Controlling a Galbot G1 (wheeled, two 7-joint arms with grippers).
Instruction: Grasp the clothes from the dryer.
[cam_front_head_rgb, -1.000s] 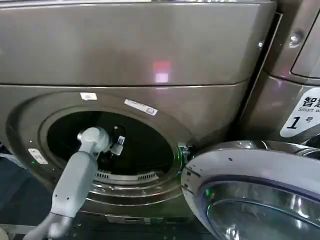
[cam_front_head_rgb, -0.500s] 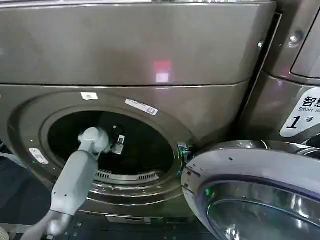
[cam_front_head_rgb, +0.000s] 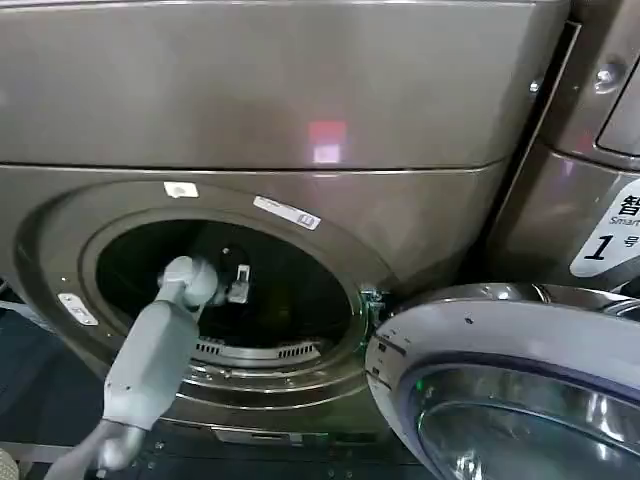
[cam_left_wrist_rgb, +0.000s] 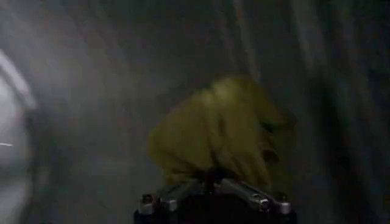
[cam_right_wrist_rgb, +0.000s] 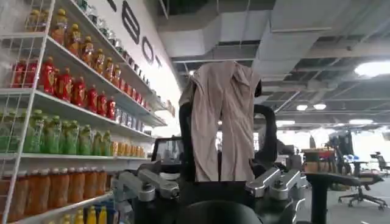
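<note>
The dryer is a bronze-grey front loader with its round porthole open and dark inside. My left arm reaches through the porthole into the drum. In the left wrist view the clothes, a small yellow-green piece of fabric, lie bunched against the drum wall. My left gripper is shut on their near edge. My right gripper is held up away from the machine, its fingers standing apart and empty, with a beige cloth hanging over a chair beyond them.
The silver-rimmed glass door stands swung open at the lower right, close to the porthole. A neighbouring panel carries a white "1" sticker. The right wrist view looks out at shelves of bottles and office chairs.
My left arm has eased slightly right and down inside the porthole. The head view has shifted a little, so the machines sit a touch further right.
</note>
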